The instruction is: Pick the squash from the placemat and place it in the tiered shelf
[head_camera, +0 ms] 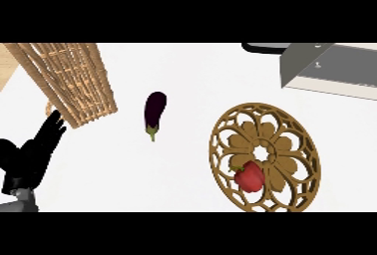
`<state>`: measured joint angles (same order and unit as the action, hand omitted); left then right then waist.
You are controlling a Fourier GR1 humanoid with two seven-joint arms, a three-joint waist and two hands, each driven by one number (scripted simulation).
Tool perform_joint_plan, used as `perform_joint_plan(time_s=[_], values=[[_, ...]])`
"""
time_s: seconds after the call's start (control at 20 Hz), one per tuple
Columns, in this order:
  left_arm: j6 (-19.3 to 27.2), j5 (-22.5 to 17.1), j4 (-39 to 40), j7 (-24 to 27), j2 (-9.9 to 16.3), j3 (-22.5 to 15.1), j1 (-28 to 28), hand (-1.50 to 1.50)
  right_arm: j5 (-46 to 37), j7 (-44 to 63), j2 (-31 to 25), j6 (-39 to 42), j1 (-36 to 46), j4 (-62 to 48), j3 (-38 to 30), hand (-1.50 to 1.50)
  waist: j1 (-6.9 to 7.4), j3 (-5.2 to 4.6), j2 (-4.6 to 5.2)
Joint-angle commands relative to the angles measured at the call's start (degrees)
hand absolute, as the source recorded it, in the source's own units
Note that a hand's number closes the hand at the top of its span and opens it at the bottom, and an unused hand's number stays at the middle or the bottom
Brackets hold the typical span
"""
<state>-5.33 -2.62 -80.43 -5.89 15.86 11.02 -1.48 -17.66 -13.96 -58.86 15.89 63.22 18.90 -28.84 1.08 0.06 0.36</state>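
A round wooden openwork placemat (259,133) lies on the white counter at the right. On its lower part sits a red vegetable (250,177) with a green stem, shaped more like a pepper than a squash. The wicker basket stands at the upper left, seen at a slant. My left hand (29,159) rests at the lower left edge, open with fingers pointing up toward the basket, holding nothing and far from the placemat. My right hand does not show.
A dark purple eggplant (154,110) lies on the counter between the basket and the placemat. A grey metal box-like object (331,69) sits at the upper right, with a black rim (261,48) beside it.
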Motion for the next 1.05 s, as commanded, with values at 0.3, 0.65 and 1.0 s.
perform_joint_plan(time_s=[0.3, 0.65, 1.0], values=[[-1.28, -1.41, -0.27, -0.79, 0.67, 1.35, 0.43, 0.0, 8.52, 1.06, -16.61, 13.4, -3.61, -5.52, -9.31, -1.5, -0.63, 0.08, 0.11], [-0.84, -1.58, -1.26, -1.52, 0.94, 2.12, 0.99, 0.0, 10.26, -1.5, -29.11, 21.99, -14.24, -11.11, -12.81, -1.5, -2.1, 0.3, -0.02], [-0.44, -1.02, -1.37, 0.4, 0.26, 2.21, 3.21, 0.0, 10.71, -7.0, -34.07, 27.54, -22.25, -13.99, -14.05, -1.5, -2.81, 0.62, -0.08]])
